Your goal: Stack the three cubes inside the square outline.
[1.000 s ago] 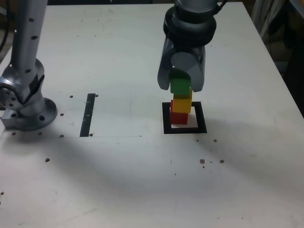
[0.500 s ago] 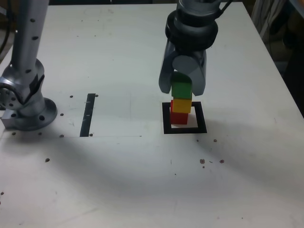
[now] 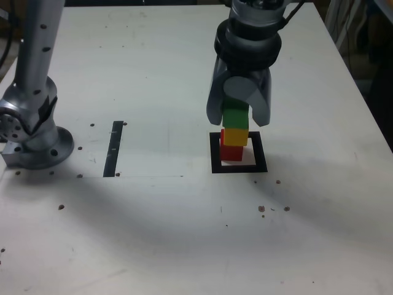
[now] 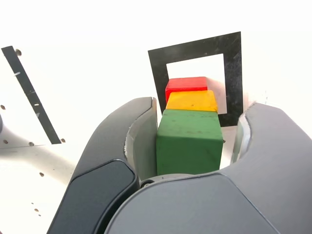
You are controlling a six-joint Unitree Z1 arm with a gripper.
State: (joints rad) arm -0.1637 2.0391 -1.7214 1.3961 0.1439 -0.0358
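green cube (image 3: 234, 117) tops yellow cube (image 3: 235, 136) and red cube (image 3: 231, 152) inside square outline (image 3: 238, 167); gripper (image 3: 239, 117) jaws apart, straddling it.

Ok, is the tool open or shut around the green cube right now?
Open. In the wrist view, gaps show between the green cube and both jaws of the tool; the cube rests on the yellow cube.

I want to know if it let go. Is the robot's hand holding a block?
No. The hand is open around the green cube, with gaps on both sides; the cube rests on the yellow cube.
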